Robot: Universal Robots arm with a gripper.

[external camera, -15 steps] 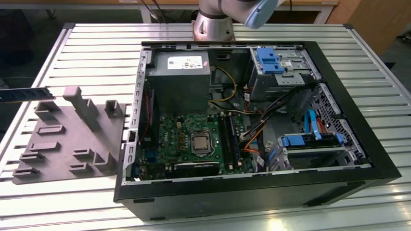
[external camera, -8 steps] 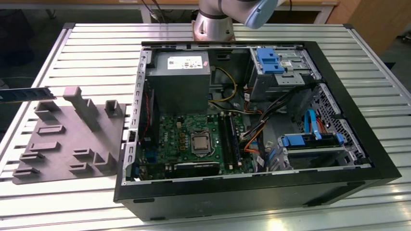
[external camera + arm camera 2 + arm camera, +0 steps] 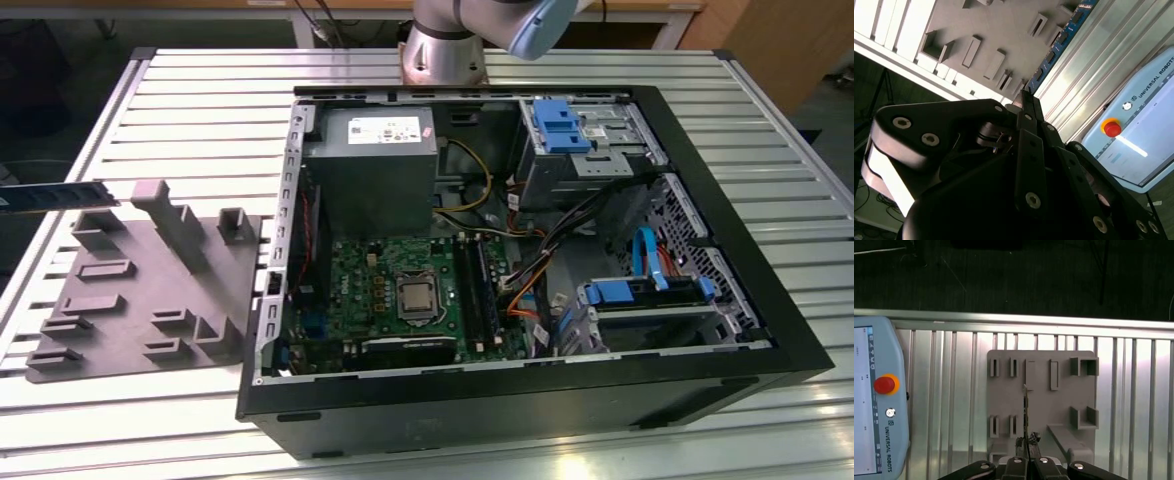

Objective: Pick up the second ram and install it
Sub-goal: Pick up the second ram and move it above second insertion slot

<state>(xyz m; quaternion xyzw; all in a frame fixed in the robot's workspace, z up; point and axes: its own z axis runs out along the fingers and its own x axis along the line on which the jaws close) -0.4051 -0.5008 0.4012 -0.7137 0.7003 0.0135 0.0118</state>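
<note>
Second ram (image 3: 56, 196) sits clamped in the tool (image 3: 1027, 439) above the fixture plate (image 3: 134, 300), at nine o'clock of the open case (image 3: 534, 410) in the exterior view; pickup looks done, installation is not yet done.

Second ram (image 3: 54, 196) circuit board; fixture plate (image 3: 1044, 410) matt grey plastic.

The worktop (image 3: 200, 90) is silvery-white with parallel ribbed stripes. The computer case (image 3: 534, 405) is black; inside it sit a green motherboard (image 3: 374, 270), blue drive latches (image 3: 558, 125) and a grey power supply (image 3: 370, 170). Beside the case, the fixture plate (image 3: 140, 300) is matt grey; the second ram (image 3: 60, 196) blue with black chips; the end effector (image 3: 1027, 441) black
</note>
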